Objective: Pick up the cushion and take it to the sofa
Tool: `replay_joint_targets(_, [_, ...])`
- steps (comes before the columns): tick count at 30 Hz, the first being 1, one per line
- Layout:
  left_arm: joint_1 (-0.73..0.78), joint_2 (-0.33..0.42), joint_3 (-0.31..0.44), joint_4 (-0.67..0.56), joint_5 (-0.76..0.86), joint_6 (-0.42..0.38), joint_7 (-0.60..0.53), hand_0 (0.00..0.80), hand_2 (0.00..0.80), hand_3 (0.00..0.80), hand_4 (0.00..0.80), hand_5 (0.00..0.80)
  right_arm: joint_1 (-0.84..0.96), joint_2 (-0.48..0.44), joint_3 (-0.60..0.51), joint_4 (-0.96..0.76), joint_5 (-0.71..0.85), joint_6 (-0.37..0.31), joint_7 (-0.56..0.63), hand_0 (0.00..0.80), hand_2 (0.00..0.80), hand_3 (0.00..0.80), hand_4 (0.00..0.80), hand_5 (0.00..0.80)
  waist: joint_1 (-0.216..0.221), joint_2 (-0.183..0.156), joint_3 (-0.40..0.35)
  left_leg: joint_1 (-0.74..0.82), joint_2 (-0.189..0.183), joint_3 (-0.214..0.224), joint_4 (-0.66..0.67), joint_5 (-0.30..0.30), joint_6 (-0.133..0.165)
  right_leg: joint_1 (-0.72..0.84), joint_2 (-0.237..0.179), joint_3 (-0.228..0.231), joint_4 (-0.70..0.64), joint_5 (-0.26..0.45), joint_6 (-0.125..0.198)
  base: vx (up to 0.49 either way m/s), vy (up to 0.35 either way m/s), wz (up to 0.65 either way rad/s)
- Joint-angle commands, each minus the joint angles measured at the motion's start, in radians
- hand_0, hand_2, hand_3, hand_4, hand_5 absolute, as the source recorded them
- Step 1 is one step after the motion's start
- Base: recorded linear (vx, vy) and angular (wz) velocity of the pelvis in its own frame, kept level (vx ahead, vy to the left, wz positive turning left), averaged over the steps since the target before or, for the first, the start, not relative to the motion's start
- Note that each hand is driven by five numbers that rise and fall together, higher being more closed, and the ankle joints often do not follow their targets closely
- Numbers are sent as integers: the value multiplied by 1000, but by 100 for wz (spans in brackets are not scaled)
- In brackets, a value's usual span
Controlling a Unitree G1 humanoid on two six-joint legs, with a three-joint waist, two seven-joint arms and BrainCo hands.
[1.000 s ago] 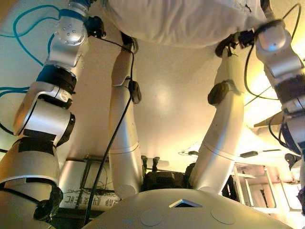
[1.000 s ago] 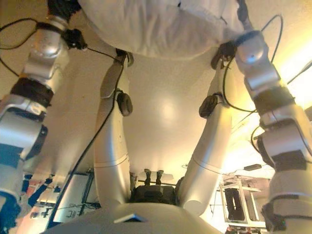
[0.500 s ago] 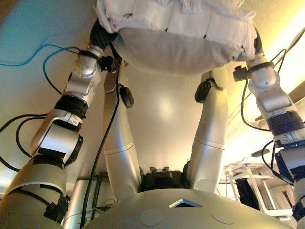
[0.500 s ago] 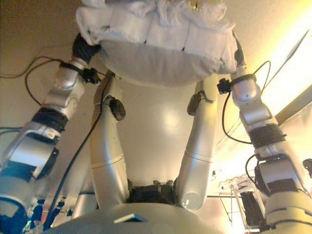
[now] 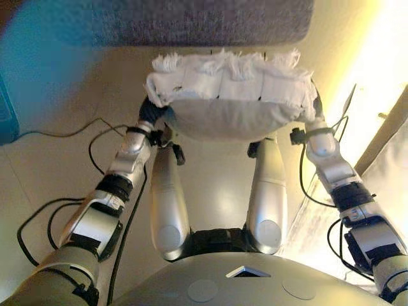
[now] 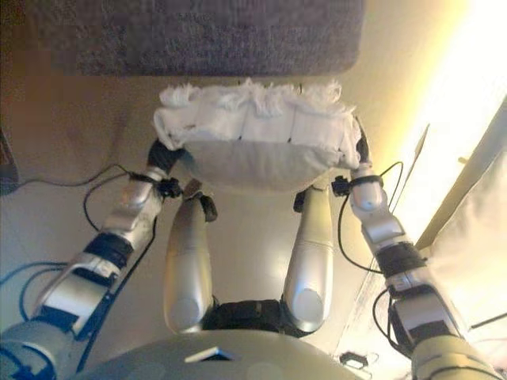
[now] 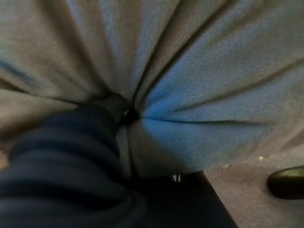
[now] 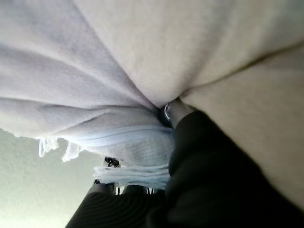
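A white cushion [image 5: 229, 102] with a fringed edge hangs between my two hands, above the floor and just short of the grey sofa [image 5: 185, 22] at the far side. My left hand [image 5: 150, 113] presses into its left end and my right hand [image 5: 317, 108] into its right end. In the left wrist view the hand's dark cover [image 7: 66, 156] is sunk into creased cushion cloth [image 7: 199, 85]. In the right wrist view the dark cover [image 8: 213, 175] is buried in the cushion [image 8: 142, 42] the same way. How either hand grips is hidden.
The floor [image 5: 217, 185] under the cushion is pale and smooth. A blue object [image 5: 5, 121] stands at the left edge. A pale panel [image 5: 389, 159] runs along the right side in bright light. A dark object [image 7: 285, 183] is over the pale floor in the left wrist view.
The camera has swung forward, so the sofa has come into view. My arms have stretched out ahead and carried the cushion farther from me, still held between both hands.
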Motion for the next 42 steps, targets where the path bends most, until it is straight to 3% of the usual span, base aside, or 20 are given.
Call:
replay_joint_targets(1, [51,-11,8,-195,-33,-69,-92,800,800,800,800,800,28,14,-21,-199,-23,-136,31,800,800,800,800,800,27,4,-6,-10,43,-49,-15,16,-16,77,-83,15,24,-53,101,5,-74,-15])
replay_joint_targets(3, [86,2,28,-285,-53,-77,-91,800,800,800,800,800,59,12,-35,-254,-43,-136,41,800,800,800,800,800,27,17,-8,64,47,-52,-29,13,-11,140,-74,23,50,-89,91,30,-96,-2])
replay_joint_targets(9, [271,-1,103,-525,-143,-75,-98,800,800,800,800,800,149,36,-73,-373,-48,-144,112,800,800,800,800,800,44,23,-106,263,94,-26,-110,24,-15,324,-65,-27,17,-119,68,118,-82,2])
replay_joint_targets(14, [402,-16,117,-676,-153,-69,-127,800,800,800,800,800,263,23,-113,-488,4,-158,157,800,800,800,800,800,60,13,-217,425,96,-49,-175,20,-11,524,-52,-52,-81,-124,57,259,-43,-1])
replay_joint_targets(17, [468,-14,113,-738,-127,-89,-138,800,800,800,800,800,346,21,-146,-552,30,-163,164,800,800,800,800,800,61,9,-281,518,101,-25,-205,11,-9,625,-61,-73,-120,-125,66,319,27,7])
replay_joint_targets(23, [547,2,114,-798,-118,-91,-142,800,800,800,800,800,433,41,-156,-642,59,-155,181,800,800,800,800,800,55,-6,-366,661,104,13,-263,-6,-9,764,-79,-108,-190,-114,93,245,43,6])
replay_joint_targets(29, [583,13,126,-820,-121,-75,-142,800,800,800,800,800,471,61,-136,-678,142,-146,230,800,800,800,800,800,56,-25,-394,736,100,34,-290,-23,-4,822,-87,-126,-233,-93,107,94,9,-1])
replay_joint_targets(34, [549,30,132,-827,-128,-89,-144,800,800,800,800,800,447,73,-99,-673,122,-165,207,800,800,800,800,800,59,-30,-407,765,100,47,-325,-20,-5,842,-83,-137,-266,-75,111,-22,-91,-12])
replay_joint_targets(38, [487,43,115,-814,-112,-98,-94,800,800,800,800,800,397,74,-61,-666,115,-173,179,800,800,800,800,800,55,-27,-412,770,118,47,-334,-13,-9,845,-57,-132,-253,-100,95,-99,-231,-4])
replay_joint_targets(42, [453,47,120,-799,-150,-84,-48,800,800,800,800,800,329,61,-20,-649,105,-166,151,800,800,800,800,800,60,-14,-403,767,181,38,-329,36,-39,850,15,-110,-226,-148,40,-111,-285,-4])
